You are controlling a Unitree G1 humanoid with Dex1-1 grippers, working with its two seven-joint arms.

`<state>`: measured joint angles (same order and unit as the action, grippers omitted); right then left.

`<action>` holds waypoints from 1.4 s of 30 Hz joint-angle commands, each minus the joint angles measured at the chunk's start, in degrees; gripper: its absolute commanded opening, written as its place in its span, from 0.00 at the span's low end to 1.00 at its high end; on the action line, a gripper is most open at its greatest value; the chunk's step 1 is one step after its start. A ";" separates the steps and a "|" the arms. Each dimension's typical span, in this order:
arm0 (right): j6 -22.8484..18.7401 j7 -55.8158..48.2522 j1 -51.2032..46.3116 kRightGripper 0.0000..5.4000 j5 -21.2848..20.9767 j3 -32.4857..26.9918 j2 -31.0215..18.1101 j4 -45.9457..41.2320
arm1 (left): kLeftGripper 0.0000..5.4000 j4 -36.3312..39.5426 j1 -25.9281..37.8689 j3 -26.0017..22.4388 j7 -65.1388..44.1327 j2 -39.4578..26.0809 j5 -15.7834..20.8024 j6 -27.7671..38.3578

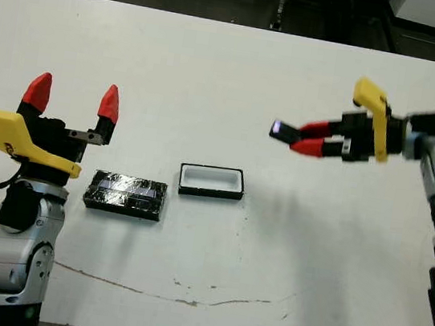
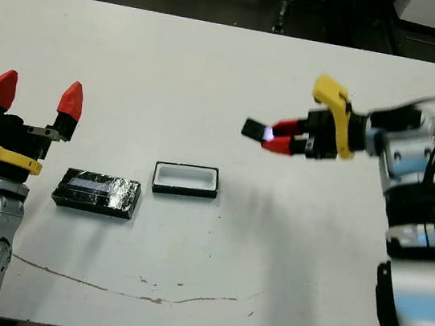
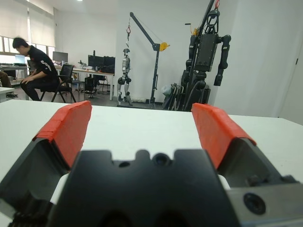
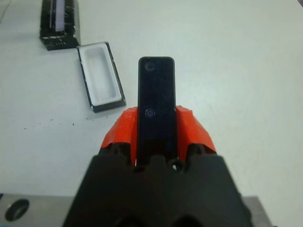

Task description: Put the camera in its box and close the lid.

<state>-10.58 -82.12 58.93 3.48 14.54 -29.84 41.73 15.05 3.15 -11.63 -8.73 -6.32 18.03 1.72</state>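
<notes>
While raised, right tool (image 1: pixel 306 138) clamps camera (image 1: pixel 284 131).

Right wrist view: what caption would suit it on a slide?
Right end effector holds the camera above the table, with the open box and lid beyond.

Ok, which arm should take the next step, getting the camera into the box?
Right. Its tool is shut on the slim black bar-shaped camera, held above the table to the right of the white-lined black box. The left tool is open and empty, nearer the glossy black lid.
</notes>
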 commanded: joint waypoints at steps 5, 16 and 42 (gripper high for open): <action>2.49 0.07 4.46 0.31 -4.21 3.16 6.05 7.55 | 1.00 0.11 -0.31 0.10 -0.55 0.00 0.73 -0.36; -5.58 0.67 1.04 0.31 -8.04 9.23 9.71 -6.50 | 1.00 0.50 -0.44 0.24 -0.33 -0.08 0.84 -0.66; -19.37 3.61 0.36 0.31 -11.01 16.97 10.57 -19.40 | 1.00 0.28 -1.02 0.56 -0.15 0.14 0.25 0.02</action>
<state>-29.61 -79.26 59.42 -6.97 30.97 -19.57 22.27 15.55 2.96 -11.05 -9.06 -6.32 18.76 1.63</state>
